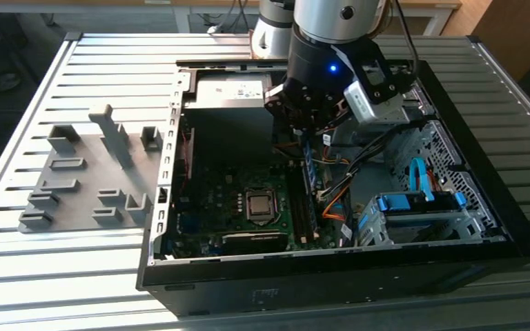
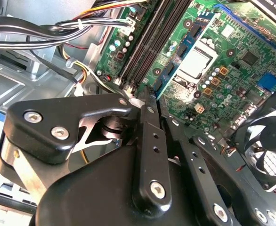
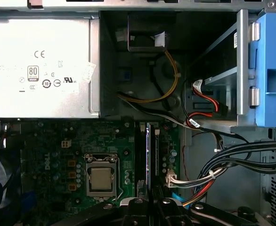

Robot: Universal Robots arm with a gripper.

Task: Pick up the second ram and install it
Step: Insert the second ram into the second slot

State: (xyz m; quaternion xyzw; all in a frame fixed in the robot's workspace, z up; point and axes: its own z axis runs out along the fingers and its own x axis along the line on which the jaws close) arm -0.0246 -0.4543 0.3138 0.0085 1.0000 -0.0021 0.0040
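Observation:
My gripper [image 1: 306,134] hangs inside the open computer case [image 1: 486,207], over the memory slots [image 1: 303,207] to the right of the processor. It is shut on the second ram [image 1: 309,169], a thin blue stick that points down along the slots. In the first wrist view the ram [image 3: 148,150] shows edge-on, running away from the gripper [image 3: 150,202] in line with the dark slots [image 3: 140,155]. I cannot tell whether the stick sits in a slot or just above it. The second wrist view has the black fingers [image 2: 150,122] close to the slots [image 2: 147,42].
The silver power supply [image 1: 232,89] lies at the far end of the case. The processor [image 1: 259,203] sits on the motherboard. Blue drive-bay latches [image 1: 417,203] and cable bundles [image 3: 223,169] crowd the exterior view's right. A gray holder [image 1: 90,179] stands outside on the slatted table.

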